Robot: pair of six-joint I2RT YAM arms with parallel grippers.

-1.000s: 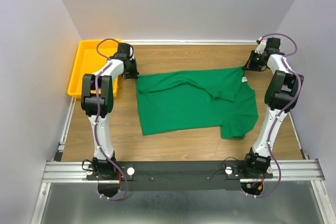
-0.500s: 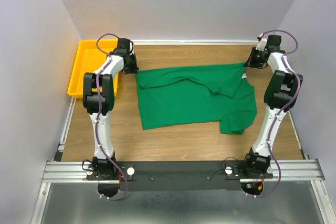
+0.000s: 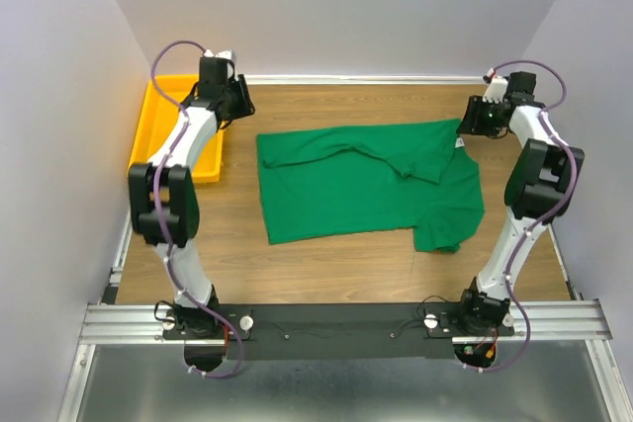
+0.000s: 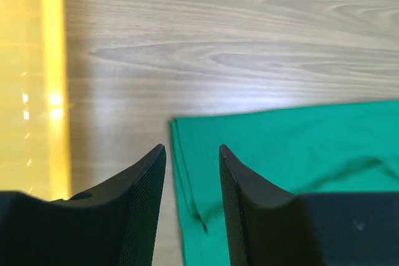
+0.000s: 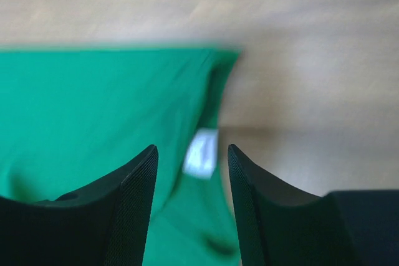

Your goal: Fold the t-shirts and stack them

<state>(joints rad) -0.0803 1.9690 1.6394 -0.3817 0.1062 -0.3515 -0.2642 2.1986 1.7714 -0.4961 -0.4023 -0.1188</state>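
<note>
- The left tool (image 3: 233, 98) has its jaws spread with nothing between them. It hangs at 10 o'clock from the t-shirt (image 3: 366, 185), clear of the cloth.
- In the left wrist view, the shirt's corner shows above the gap in the tool (image 4: 191, 151).
- The right tool (image 3: 471, 118) is also spread and grips nothing, close by the shirt's 2 o'clock corner.
- The green t-shirt lies mid-tabletop (image 3: 336, 264), its far edge doubled over in creases and one sleeve pointing to 5 o'clock.
- Its white neck label (image 3: 461, 148) sits near the 2 o'clock corner.
- A yellow tray (image 3: 148, 130) rests at the tabletop's 10 o'clock.
</note>
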